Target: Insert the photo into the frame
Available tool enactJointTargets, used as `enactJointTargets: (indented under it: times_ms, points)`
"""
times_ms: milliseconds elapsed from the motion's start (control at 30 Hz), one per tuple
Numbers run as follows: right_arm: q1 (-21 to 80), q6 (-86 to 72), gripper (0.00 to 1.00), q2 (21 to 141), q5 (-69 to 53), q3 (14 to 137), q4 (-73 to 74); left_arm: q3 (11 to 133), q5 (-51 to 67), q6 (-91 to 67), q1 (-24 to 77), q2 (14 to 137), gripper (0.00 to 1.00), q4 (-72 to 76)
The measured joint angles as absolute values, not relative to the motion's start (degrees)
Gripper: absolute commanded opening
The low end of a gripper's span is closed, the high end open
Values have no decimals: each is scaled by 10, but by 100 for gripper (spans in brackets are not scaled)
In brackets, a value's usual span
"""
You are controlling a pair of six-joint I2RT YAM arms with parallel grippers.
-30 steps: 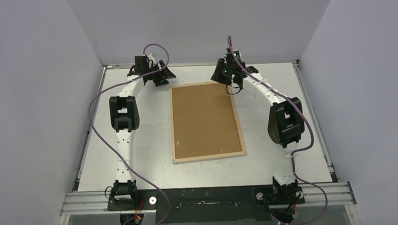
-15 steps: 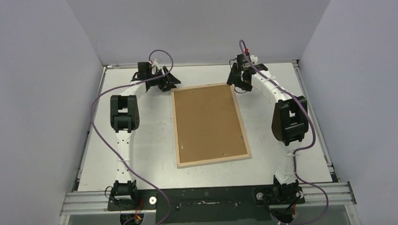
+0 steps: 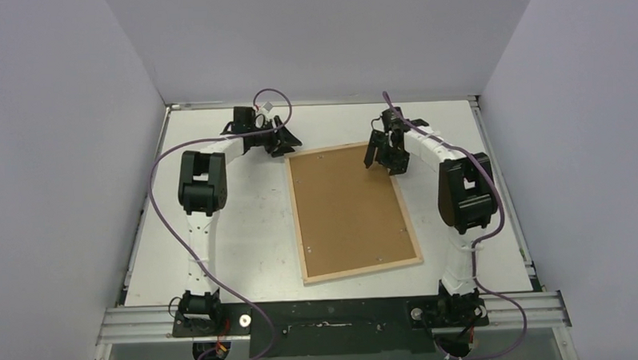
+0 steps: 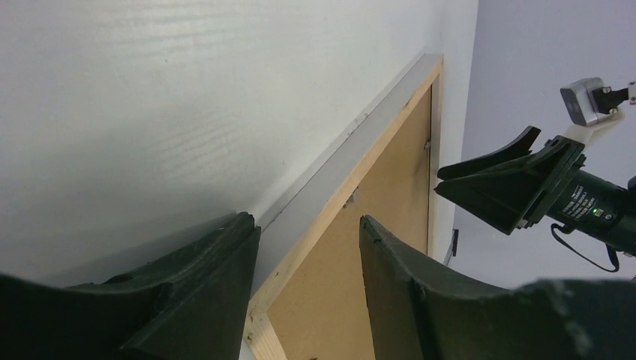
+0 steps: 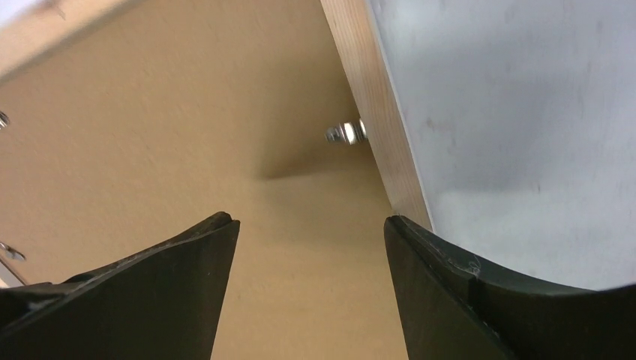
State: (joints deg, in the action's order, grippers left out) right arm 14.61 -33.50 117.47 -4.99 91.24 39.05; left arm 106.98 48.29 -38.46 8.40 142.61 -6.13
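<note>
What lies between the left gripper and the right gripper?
The far end of the frame, backing board up, lies between left gripper and right gripper; the top view shows it.

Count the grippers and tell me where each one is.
2. The left gripper is at the picture frame's far-left corner; the right gripper is over its far-right corner.
</note>
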Motion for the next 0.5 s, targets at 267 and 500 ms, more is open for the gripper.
enactJointTargets:
  times_ms: [267, 500]
  points:
    - [143, -324, 73, 1071, -57, 812, 397, 1001, 477, -386, 90, 1385, 50, -53]
    - [158, -289, 69, 946, -43, 768, 397, 994, 449, -384, 88, 1364, 67, -81]
